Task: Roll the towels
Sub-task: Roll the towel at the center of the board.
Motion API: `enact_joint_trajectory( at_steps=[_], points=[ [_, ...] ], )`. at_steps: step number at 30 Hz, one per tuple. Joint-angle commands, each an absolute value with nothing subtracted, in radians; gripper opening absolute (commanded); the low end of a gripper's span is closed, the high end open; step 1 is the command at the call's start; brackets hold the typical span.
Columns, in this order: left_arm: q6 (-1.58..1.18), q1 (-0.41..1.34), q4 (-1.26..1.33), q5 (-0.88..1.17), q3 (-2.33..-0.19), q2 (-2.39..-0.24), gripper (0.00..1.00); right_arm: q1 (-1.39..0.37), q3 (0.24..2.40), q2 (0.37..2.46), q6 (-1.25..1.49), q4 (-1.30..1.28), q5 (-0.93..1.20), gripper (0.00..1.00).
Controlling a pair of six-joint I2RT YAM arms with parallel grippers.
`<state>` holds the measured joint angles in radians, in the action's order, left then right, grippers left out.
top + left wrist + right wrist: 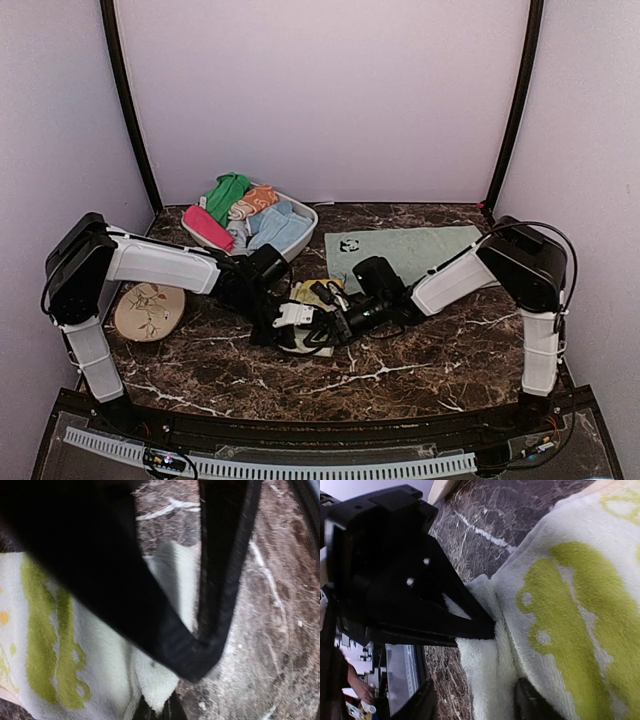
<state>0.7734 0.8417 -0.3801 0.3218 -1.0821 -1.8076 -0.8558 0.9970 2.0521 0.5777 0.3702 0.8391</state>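
We see left tool (156,710) pinching, it seems, the yellow-lime towel (580,610) toward the front edge of the counter (450,360); right tool (479,702) spread, so cloth may slip

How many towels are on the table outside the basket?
2. The mint panda towel lies flat at the back right; the yellow-green patterned towel sits in the middle, mostly covered. More may be hidden.
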Motion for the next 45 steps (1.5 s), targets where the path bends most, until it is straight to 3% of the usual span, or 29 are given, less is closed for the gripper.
enact_joint_trajectory(
  at_steps=[1, 5, 8, 13, 16, 20, 25, 33, 40, 45],
  points=[
    [0.72, 0.775, -0.549, 0.503, -1.143, -1.839, 0.0, -0.811, 0.904, 1.938, 0.529, 0.4, 0.72, 0.97],
    [0.698, 0.757, -0.645, 0.604, -1.169, -1.858, 0.0, -0.781, 0.809, 1.763, 0.424, 0.396, 0.534, 1.0],
    [0.706, 0.752, -0.7, 0.652, -1.179, -1.872, 0.0, -0.787, 0.741, 1.588, 0.368, 0.352, 0.209, 1.0],
    [0.715, 0.752, -0.748, 0.655, -1.19, -1.908, 0.0, -0.769, 0.538, 1.294, 0.526, 0.48, -0.18, 1.0],
    [0.724, 0.752, -0.806, 0.683, -1.228, -1.935, 0.0, -0.74, 0.417, 1.216, 0.531, 0.655, -0.077, 1.0],
    [0.74, 0.746, -0.828, 0.705, -1.24, -1.946, 0.0, -0.82, 0.417, 1.18, 0.29, 0.614, -0.103, 0.99],
    [0.738, 0.7, -0.933, 0.786, -1.324, -2.044, 0.0, -1.073, 0.454, 1.232, -0.153, 0.471, -0.32, 0.83],
    [0.684, 0.66, -0.997, 0.798, -1.423, -2.169, 0.0, -1.381, 0.525, 1.463, -0.572, 0.542, -0.461, 0.73],
    [0.608, 0.657, -0.961, 0.699, -1.433, -2.2, 0.0, -1.414, 0.622, 1.759, -0.92, 0.782, -0.477, 0.66],
    [0.595, 0.657, -0.956, 0.669, -1.436, -2.213, 0.0, -1.401, 0.701, 1.891, -1.022, 0.833, -0.406, 0.63]
  ],
)
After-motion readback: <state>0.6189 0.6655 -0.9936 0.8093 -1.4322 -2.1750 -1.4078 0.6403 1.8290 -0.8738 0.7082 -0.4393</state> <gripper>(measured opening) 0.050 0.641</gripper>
